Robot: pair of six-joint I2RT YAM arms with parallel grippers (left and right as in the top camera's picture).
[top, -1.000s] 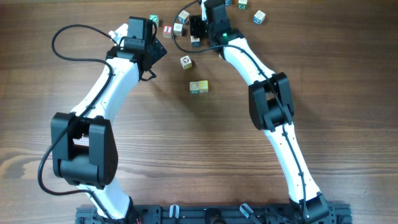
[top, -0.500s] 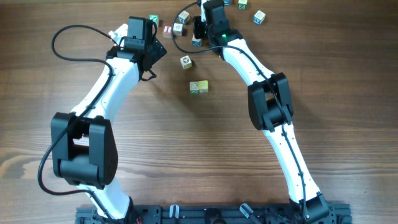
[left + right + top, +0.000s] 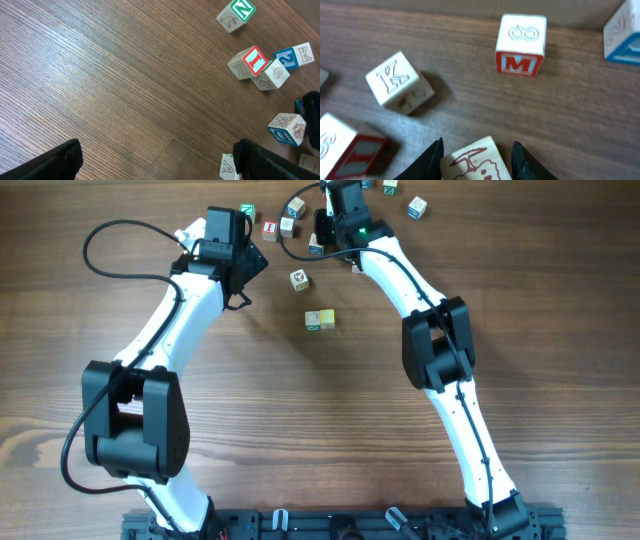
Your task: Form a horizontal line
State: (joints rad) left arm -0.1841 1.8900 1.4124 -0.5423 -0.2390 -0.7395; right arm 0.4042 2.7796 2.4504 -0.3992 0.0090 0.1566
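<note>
Clamping a cube (image 3: 470, 164), right hand (image 3: 476, 159) sits far from line (image 3: 320, 320).

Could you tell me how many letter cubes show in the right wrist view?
5: K cube left, red M cube top, blue cube cut off right, red cube lower left, fifth cube in the right gripper. A left-edge sliver may be a sixth.
</note>
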